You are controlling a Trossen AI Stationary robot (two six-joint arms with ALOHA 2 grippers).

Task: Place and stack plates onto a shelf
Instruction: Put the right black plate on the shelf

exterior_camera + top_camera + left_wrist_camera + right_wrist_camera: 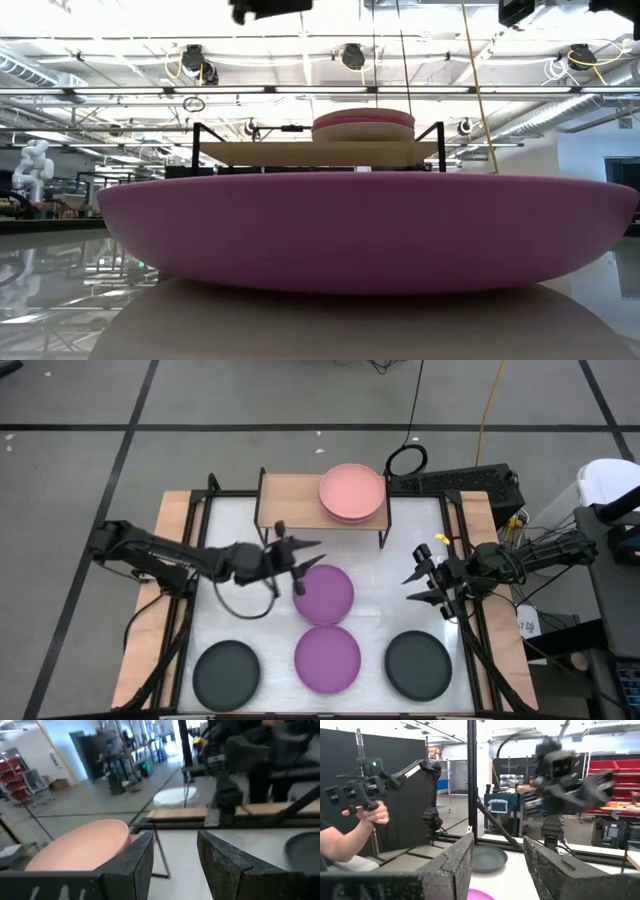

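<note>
The light-wood shelf (290,500) stands at the table's far edge. On its right half sits a small stack topped by a salmon pink plate (352,492) (363,122) (85,845). Two purple plates lie flat on the table, one mid-table (330,595) and one near the front edge (328,658) (370,230). Black plates lie front left (226,670) and front right (418,665) (490,857). My left gripper (312,557) (175,855) hovers open over the mid-table purple plate's left far rim. My right gripper (412,588) (497,865) hangs open to that plate's right.
Black frame posts and wooden side rails (175,560) border the white table. A person's hand holding a controller (365,810) shows in the room beyond. The shelf's left half is bare wood. Cables and a keyboard (450,482) lie behind the shelf.
</note>
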